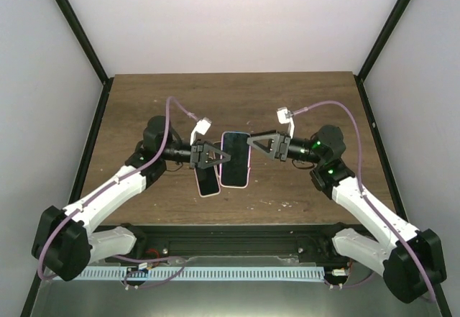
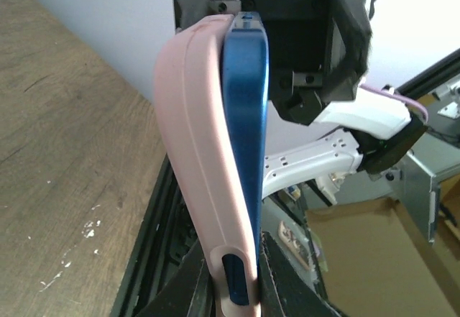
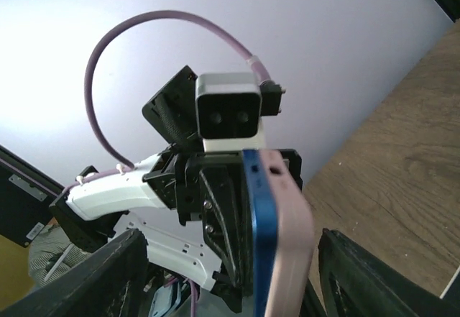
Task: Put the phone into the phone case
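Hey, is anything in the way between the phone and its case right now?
Nothing visible. The blue phone sits pressed against the pink case with no object between them, and the left gripper is shut on both at one end.

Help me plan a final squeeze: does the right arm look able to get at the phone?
Probably yes. The right gripper stands with jaws open either side of the phone, the pink case between them too. The left gripper, shut on the phone, holds the opposite edge.
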